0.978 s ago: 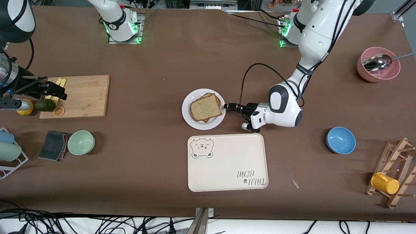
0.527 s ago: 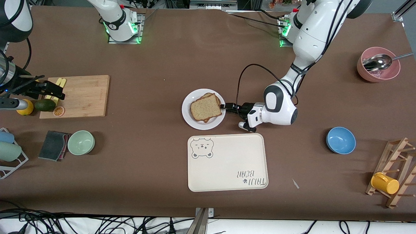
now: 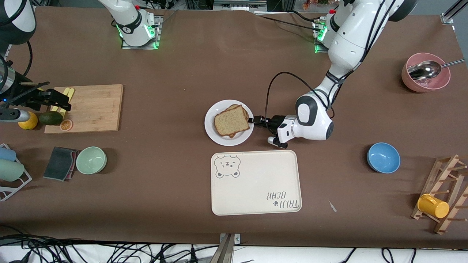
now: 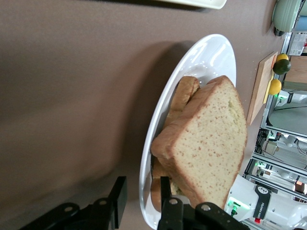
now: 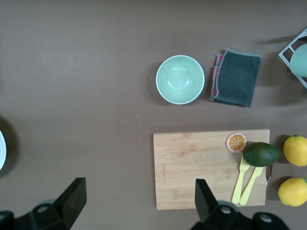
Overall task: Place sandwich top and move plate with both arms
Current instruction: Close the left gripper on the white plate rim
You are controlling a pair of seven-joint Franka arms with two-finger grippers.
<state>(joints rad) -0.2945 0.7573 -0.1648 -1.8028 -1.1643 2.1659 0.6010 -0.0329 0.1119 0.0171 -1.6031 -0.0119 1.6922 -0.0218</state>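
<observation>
Bread top (image 3: 231, 121) lies on my plate (image 3: 213, 132). My left claw (image 4: 140, 196) straddles its rim, fingers not yet clamped. My right claw (image 5: 136, 197) waits, spread wide, over the cutting board (image 5: 201, 167).

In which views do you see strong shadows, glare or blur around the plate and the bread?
Front view: even light, soft shadow beside the plate, no glare. Left wrist view: the plate's rim shines a little, a dark shadow lies beside it on the table, and the left gripper fingers look slightly soft; the sandwich top stays sharp.
</observation>
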